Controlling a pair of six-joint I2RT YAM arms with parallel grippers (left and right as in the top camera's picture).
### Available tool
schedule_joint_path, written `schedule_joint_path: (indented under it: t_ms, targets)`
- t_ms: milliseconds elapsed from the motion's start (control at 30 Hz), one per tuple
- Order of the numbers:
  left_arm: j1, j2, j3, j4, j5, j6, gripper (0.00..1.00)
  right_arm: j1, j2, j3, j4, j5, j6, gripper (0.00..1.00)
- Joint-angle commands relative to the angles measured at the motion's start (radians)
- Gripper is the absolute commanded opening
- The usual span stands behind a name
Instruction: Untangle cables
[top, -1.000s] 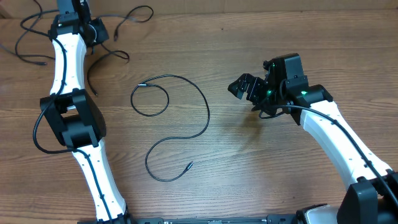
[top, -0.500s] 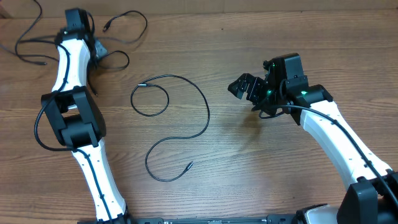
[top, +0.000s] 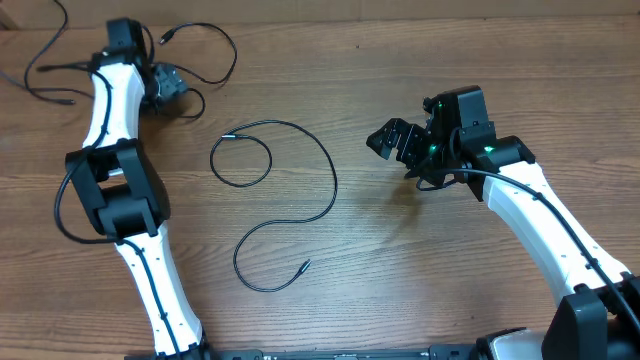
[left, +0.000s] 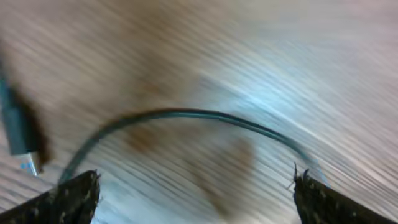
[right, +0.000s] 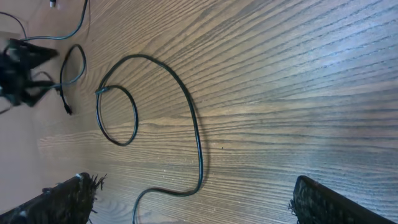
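A tangle of thin black cables (top: 212, 44) lies at the far left of the wooden table, with loose strands trailing off to the left (top: 40, 68). My left gripper (top: 168, 83) hovers open over this tangle. In the blurred left wrist view a cable arc (left: 186, 114) and a plug (left: 18, 132) lie ahead of the left gripper (left: 196, 200), with nothing between its fingers. One separate cable (top: 333, 178) lies in a loop and an S-curve mid-table. The right gripper (top: 393, 140) stands open to the right of it. The right wrist view shows that cable (right: 195, 130) ahead of the empty right gripper (right: 199, 202).
The far table edge (top: 400, 18) runs just behind the tangle. The left arm's white links (top: 108, 100) stretch along the left side. Thick black arm wires (top: 62, 215) hang beside the left arm's elbow.
My left gripper has gone from shut to open and has moved nearer from the far edge, dragging the tangle a little nearer. The right arm and the middle cable have not moved.
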Motion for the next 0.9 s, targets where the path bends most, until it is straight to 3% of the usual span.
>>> schedule_joint_path:
  t_ms: [0,133,367,533,700,867]
  targets:
    - [0.002,-0.111,0.145,-0.066,0.29,0.189,1.0,0.005,0.003,0.005,0.004,0.008,0.0,1.0]
    - [0.002,-0.137,0.174,-0.145,0.373,0.188,1.0,0.005,0.003,0.005,0.004,0.007,0.0,1.0]
    - [0.002,-0.137,0.17,-0.28,0.285,0.163,1.0,0.005,0.003,0.005,0.004,0.008,0.0,1.0]
    - [-0.001,-0.137,0.169,-0.322,0.313,0.147,1.0,0.005,0.003,0.005,0.004,0.008,0.0,1.0]
    - [-0.017,-0.137,0.169,-0.328,0.434,0.285,1.0,0.005,0.003,0.005,0.004,0.007,0.0,1.0]
    - [-0.021,-0.142,0.19,-0.269,0.6,0.305,1.0,0.005,0.003,0.005,0.004,0.008,0.0,1.0]
